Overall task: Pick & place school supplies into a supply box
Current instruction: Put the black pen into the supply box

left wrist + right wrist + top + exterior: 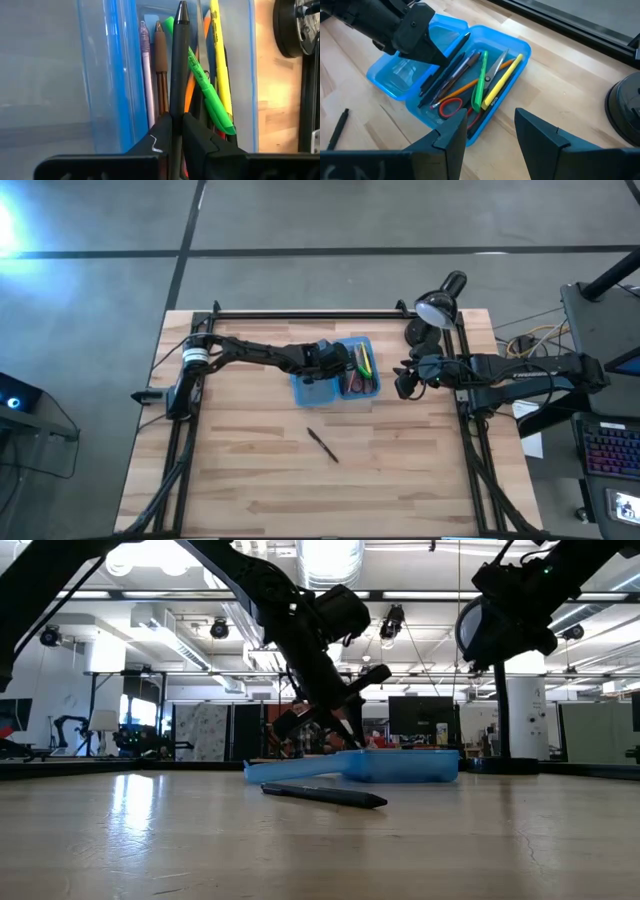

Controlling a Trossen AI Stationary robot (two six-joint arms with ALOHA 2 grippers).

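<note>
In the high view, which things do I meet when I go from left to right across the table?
Left gripper holding a black pen over the blue supply box → green and yellow pens in the box's right half → right gripper → black desk lamp.

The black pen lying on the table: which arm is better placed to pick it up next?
Probably the right. The right gripper is open and empty beside the supply box; the left gripper is shut on a dark pen over it. The black pen lies in front of the box.
</note>
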